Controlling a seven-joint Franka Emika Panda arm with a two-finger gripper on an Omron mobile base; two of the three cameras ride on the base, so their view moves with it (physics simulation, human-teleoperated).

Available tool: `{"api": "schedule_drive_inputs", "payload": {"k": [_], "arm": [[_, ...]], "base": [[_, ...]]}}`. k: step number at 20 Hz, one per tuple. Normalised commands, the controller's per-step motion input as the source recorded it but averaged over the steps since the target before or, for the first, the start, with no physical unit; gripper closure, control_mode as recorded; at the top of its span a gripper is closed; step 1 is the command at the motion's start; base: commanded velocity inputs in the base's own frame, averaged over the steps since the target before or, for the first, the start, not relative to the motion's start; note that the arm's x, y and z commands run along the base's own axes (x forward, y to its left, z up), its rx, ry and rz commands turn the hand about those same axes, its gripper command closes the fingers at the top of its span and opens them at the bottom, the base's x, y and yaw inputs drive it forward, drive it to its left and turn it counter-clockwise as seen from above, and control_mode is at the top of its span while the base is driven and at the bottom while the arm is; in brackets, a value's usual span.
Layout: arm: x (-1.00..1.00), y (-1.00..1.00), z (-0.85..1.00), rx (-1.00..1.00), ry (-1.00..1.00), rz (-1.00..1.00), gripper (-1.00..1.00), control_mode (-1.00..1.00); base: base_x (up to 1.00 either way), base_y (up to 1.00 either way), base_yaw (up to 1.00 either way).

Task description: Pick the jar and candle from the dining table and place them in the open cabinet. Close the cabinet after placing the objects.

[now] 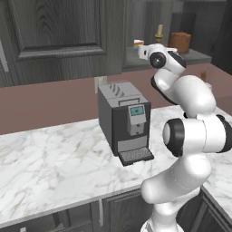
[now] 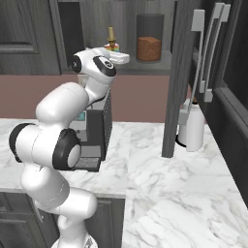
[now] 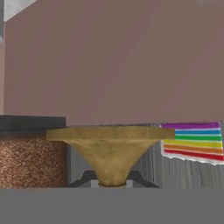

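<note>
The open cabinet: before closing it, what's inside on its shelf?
Inside the cabinet: the jar, the candle in the gripper, and a rainbow cake slice. The arm covers the shelf's front.

- The white arm rises from the base, bends at a dark-jointed elbow and reaches up and forward.
- The wrist sits high, with the hand turned roughly level.
- The gripper (image 3: 112, 184) shows its dark finger tips close together, clamped on the gold holder of the candle (image 3: 110, 151).
</note>
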Motion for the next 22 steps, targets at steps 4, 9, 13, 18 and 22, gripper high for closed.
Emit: {"api": "schedule_drive_inputs", "payload": {"k": [4, 9, 13, 18, 22], "arm": [[0.10, 0.00, -0.37, -0.05, 0.00, 0.01, 1.00, -1.00], [0.09, 0.00, -0.21, 0.00, 0.00, 0.01, 1.00, -1.00], [0.10, 0.00, -0.15, 0.00, 0.00, 0.01, 1.00, -1.00], [0.02, 0.00, -0.08, 0.00, 0.00, 0.02, -1.00, -1.00], [0.00, 0.02, 0.00, 0.00, 0.00, 0.01, -1.00, -1.00]], "base": [[0.00, 0.00, 0.00], [0.00, 0.00, 0.00], [0.00, 0.00, 0.00], [0.00, 0.00, 0.00], [0.00, 0.00, 0.00]]}}
